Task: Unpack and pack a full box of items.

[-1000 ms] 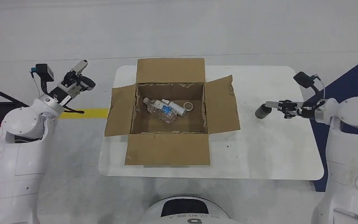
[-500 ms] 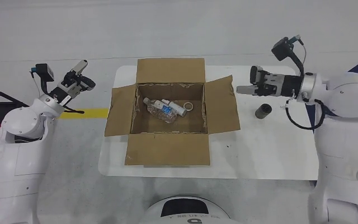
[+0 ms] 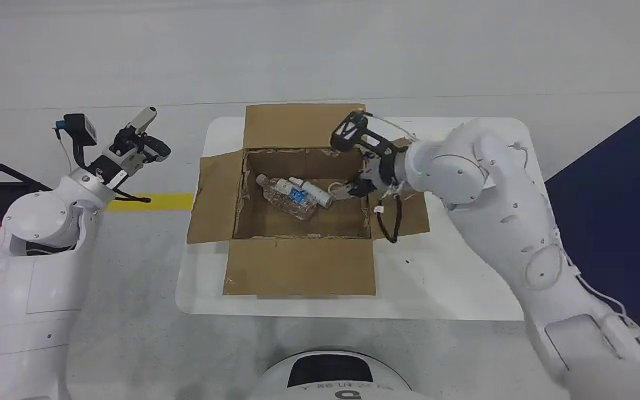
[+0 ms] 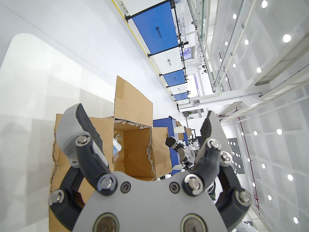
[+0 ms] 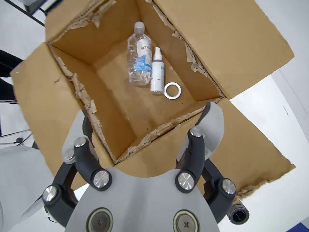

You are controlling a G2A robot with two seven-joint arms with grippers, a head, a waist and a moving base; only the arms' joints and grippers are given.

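An open cardboard box (image 3: 300, 268) with its flaps spread out stands on the left part of the white table (image 3: 480, 270). On its floor lie a clear water bottle (image 3: 288, 198) (image 5: 140, 56), a white spray bottle (image 3: 308, 187) (image 5: 157, 73) and a small tape ring (image 3: 338, 189) (image 5: 167, 92). My right gripper (image 3: 352, 186) (image 5: 144, 118) hangs open and empty over the box's right wall, above the ring. My left gripper (image 3: 150, 132) (image 4: 143, 112) is open and empty, held off the table's far left corner and facing the box (image 4: 132, 97).
A dark short cylinder (image 5: 237, 213) stands on the table beyond the box's right flap (image 5: 241, 146). A yellow floor line (image 3: 160, 202) runs left of the table. The table has bare surface in front of the box and to its right.
My right arm left the dark cylinder standing on the table's right side, then swung left to the box's right wall. The left arm has stayed still.
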